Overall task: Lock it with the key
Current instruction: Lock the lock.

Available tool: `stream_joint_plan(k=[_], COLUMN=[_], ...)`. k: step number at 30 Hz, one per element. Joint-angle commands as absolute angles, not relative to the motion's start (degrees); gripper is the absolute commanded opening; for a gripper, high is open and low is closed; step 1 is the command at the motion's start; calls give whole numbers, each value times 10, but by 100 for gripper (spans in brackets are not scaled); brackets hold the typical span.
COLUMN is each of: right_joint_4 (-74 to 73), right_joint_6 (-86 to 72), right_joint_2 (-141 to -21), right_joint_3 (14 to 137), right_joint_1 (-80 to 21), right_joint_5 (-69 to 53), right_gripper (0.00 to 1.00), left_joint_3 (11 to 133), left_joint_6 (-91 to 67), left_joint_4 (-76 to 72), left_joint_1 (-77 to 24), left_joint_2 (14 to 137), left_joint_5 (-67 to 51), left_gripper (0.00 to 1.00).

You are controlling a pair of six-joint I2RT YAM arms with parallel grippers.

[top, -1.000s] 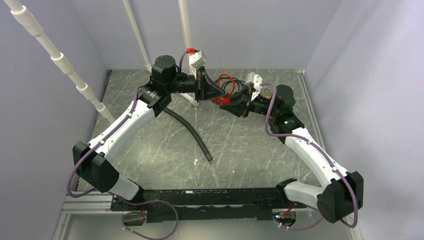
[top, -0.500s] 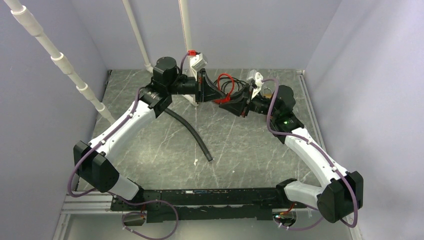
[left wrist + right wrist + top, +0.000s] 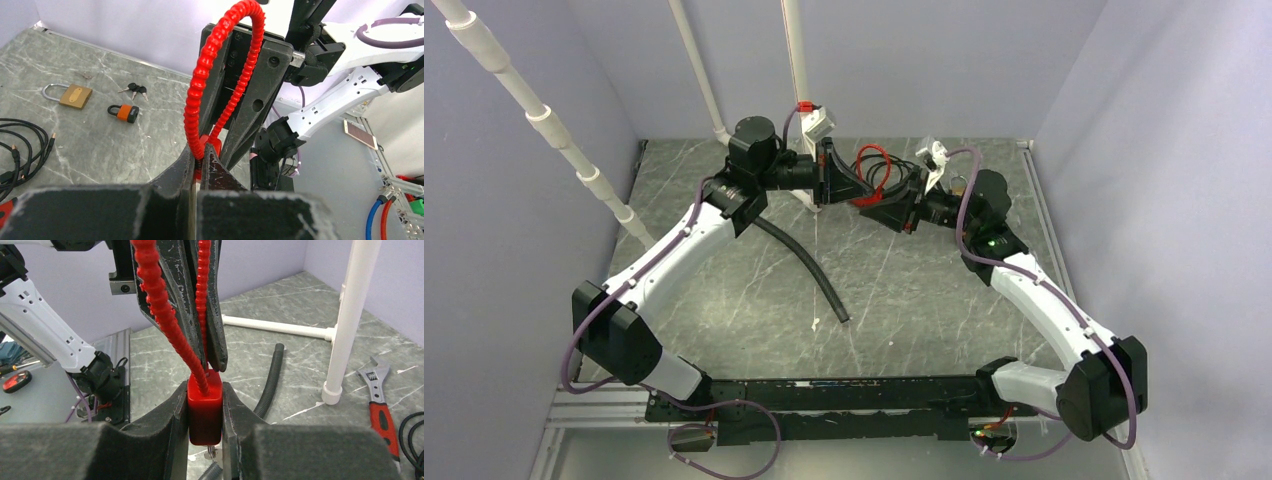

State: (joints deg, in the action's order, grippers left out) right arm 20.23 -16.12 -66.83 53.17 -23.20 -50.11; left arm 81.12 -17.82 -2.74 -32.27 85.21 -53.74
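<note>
A red cable lock hangs between my two grippers above the back of the table. My right gripper (image 3: 204, 396) is shut on its red lock body (image 3: 204, 412), and a small metal key (image 3: 211, 452) sticks out of the body's underside. My left gripper (image 3: 201, 156) is shut on the ribbed red cable (image 3: 220, 75) where it nears the body. The cable loops up over the left fingers (image 3: 187, 305). In the top view the left gripper (image 3: 848, 187) and right gripper (image 3: 882, 208) meet tip to tip under the cable loop (image 3: 876, 163).
A black corrugated hose (image 3: 809, 270) lies on the table left of centre. White pipes (image 3: 350, 320) stand behind. A brass padlock (image 3: 75, 96), a small orange padlock (image 3: 125, 112), loose keys (image 3: 134, 90), black cables (image 3: 20, 145) and a red-handled wrench (image 3: 380, 407) lie at the back.
Both grippers, still holding the lock, have barely moved. The right wrist has turned a little. The holds are unchanged.
</note>
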Motion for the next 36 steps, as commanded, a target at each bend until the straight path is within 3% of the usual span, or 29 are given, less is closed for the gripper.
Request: stream_joint_plan(k=[1, 14, 22, 31, 36], right_joint_4=[303, 340, 401, 359, 324], right_joint_6=[-185, -177, -269, -233, -190], right_joint_2=[-663, -687, -698, -676, -652], right_joint_3=[559, 614, 613, 583, 556], right_joint_1=[-234, -238, -237, -237, -234], right_joint_5=[-462, -427, -402, -425, -436], right_gripper=[0, 0, 0, 0, 0], left_joint_3=[793, 769, 735, 815, 868], left_joint_6=[-198, -165, -232, -156, -156], left_joint_4=[-9, 46, -54, 36, 53], left_joint_1=[-333, -341, -324, -307, -262], left_joint_2=[843, 861, 858, 879, 883], left_joint_5=[-579, -579, -622, -652, -675], left_gripper=[0, 0, 0, 0, 6])
